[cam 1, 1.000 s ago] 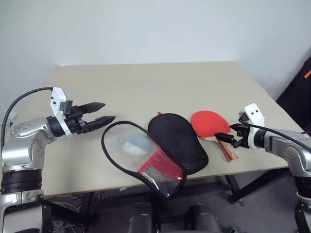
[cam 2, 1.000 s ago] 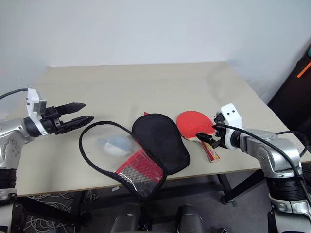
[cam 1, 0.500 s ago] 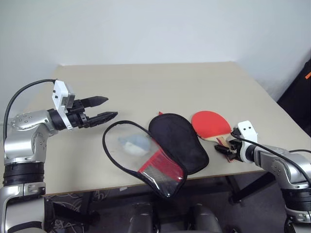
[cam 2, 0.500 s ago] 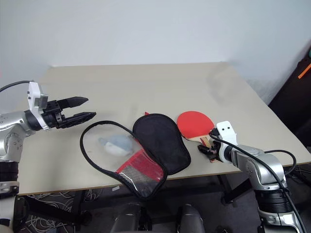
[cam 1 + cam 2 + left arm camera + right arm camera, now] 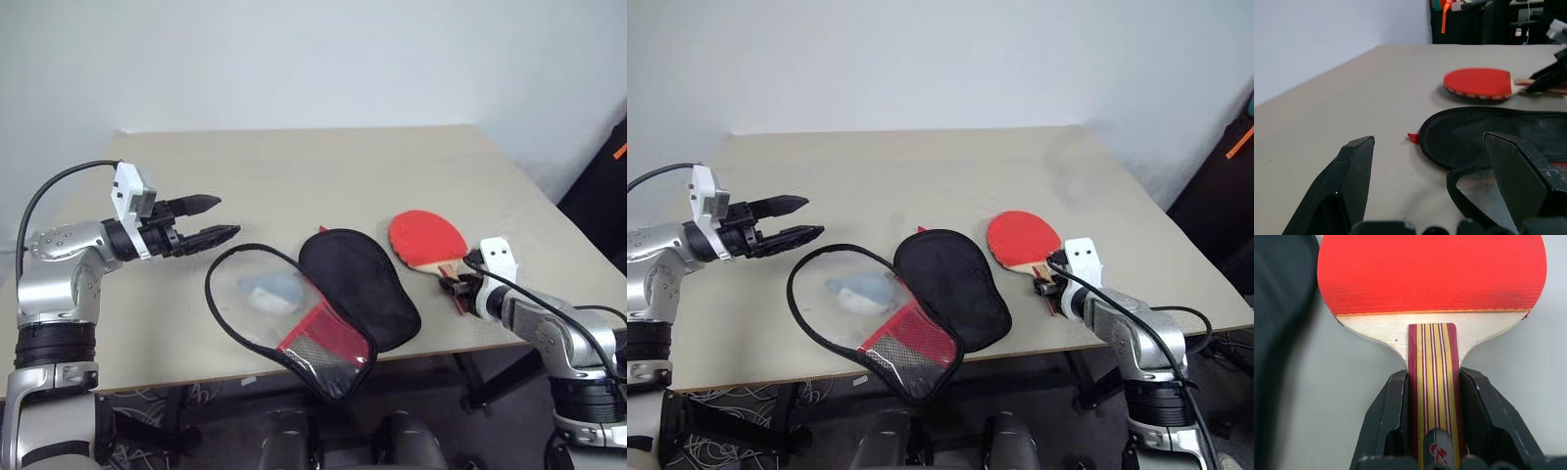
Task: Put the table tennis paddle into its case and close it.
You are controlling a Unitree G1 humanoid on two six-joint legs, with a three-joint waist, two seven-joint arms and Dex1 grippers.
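The table tennis paddle [image 5: 426, 238] lies near the table's right front edge, red face away from me and striped wooden handle [image 5: 1432, 362] toward me. My right gripper [image 5: 460, 285] is shut on that handle, one black finger [image 5: 1396, 401] pressed against each side. The case [image 5: 359, 282] lies unzipped in the middle of the table, its black-lined half to the right and a half with a clear panel and red mesh pocket [image 5: 323, 338] to the left. My left gripper [image 5: 225, 215] hovers open just left of the case, pointing at it and holding nothing.
A small pale blue-white packet [image 5: 272, 290] lies inside the clear half of the case. The beige table [image 5: 294, 166] has bare room behind the case and paddle. Its front edge runs close under the case's mesh end. Dark bags [image 5: 602, 191] stand past the right side.
My right gripper sank to the table and its fingers closed around the paddle's handle. The paddle's face shifted slightly away from me. The left gripper stayed open and nearly still.
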